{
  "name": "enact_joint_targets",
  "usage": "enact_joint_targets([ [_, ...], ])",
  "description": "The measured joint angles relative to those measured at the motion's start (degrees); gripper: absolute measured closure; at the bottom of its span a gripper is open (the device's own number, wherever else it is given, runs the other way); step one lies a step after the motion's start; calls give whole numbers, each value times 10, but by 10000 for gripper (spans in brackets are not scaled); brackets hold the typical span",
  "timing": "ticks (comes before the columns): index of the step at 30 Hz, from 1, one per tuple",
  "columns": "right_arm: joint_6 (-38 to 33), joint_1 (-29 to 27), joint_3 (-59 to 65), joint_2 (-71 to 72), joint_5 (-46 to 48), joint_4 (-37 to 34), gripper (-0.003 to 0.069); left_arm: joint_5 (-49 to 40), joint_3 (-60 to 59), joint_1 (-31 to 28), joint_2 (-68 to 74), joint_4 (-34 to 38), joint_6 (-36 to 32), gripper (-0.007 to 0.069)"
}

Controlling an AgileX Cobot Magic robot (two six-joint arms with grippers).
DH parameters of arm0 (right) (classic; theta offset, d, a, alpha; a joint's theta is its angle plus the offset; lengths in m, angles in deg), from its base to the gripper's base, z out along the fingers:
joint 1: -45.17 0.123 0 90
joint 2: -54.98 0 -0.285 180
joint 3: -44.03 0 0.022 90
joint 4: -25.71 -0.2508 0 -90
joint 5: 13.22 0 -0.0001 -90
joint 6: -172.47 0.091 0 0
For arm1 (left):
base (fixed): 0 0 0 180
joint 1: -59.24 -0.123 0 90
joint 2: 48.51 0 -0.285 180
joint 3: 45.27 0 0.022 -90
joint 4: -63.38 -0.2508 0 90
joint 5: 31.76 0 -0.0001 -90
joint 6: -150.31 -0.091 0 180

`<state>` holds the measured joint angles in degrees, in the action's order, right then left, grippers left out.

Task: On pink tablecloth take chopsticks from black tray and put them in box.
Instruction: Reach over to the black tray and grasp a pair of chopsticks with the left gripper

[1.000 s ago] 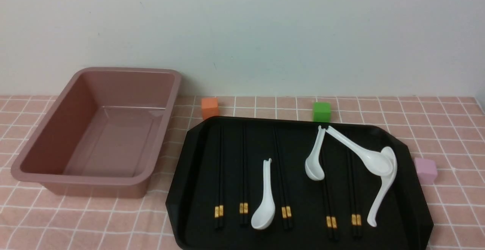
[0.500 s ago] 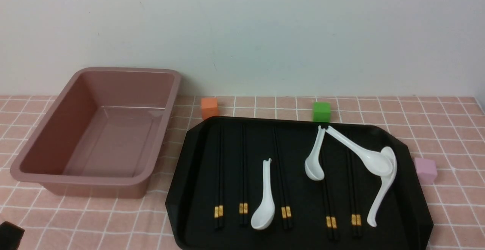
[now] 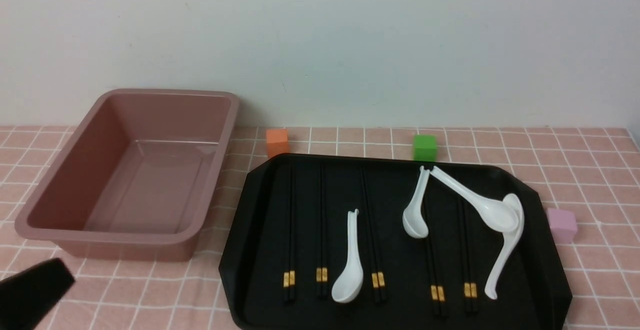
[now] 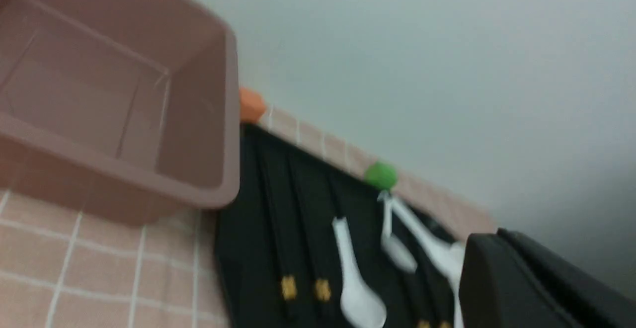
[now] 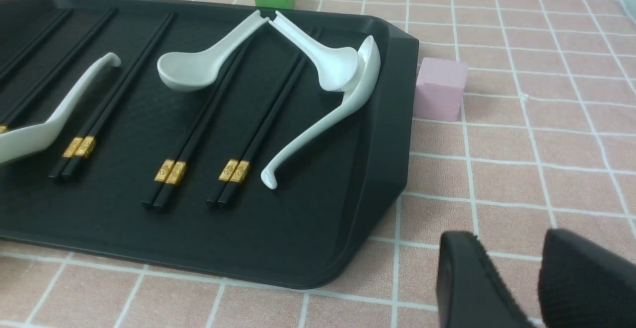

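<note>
Left tool (image 3: 35, 290) near box (image 3: 220, 120) (spoons (image 3: 350, 265) among chopsticks (image 3: 288, 235)).

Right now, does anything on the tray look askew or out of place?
Yes. On the black tray, the chopsticks lie in neat parallel pairs, but the white soup spoons are scattered. Two spoons at the right sit nested bowl in bowl, and two spoons lie across chopstick pairs. Nothing looks spilled or broken.

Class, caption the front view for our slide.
Five chopstick pairs and four white spoons on black tray beside empty box.
</note>
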<state>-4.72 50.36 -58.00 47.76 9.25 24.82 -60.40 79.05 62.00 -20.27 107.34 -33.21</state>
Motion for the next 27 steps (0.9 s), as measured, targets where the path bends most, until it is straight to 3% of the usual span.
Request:
enact_joint_targets([
  [4,0,0,0,0,0,0,419,-133,114,0,214,-65,-22,638],
  [9,0,0,0,0,0,0,419,-173,223,20,417,-109,-26,638],
  [14,0,0,0,0,0,0,419,-175,334,129,599,-162,-12,638],
  [19,0,0,0,0,0,0,419,-193,466,254,732,-246,91,638],
  [27,0,0,0,0,0,0,419,-247,598,286,883,-367,209,631],
])
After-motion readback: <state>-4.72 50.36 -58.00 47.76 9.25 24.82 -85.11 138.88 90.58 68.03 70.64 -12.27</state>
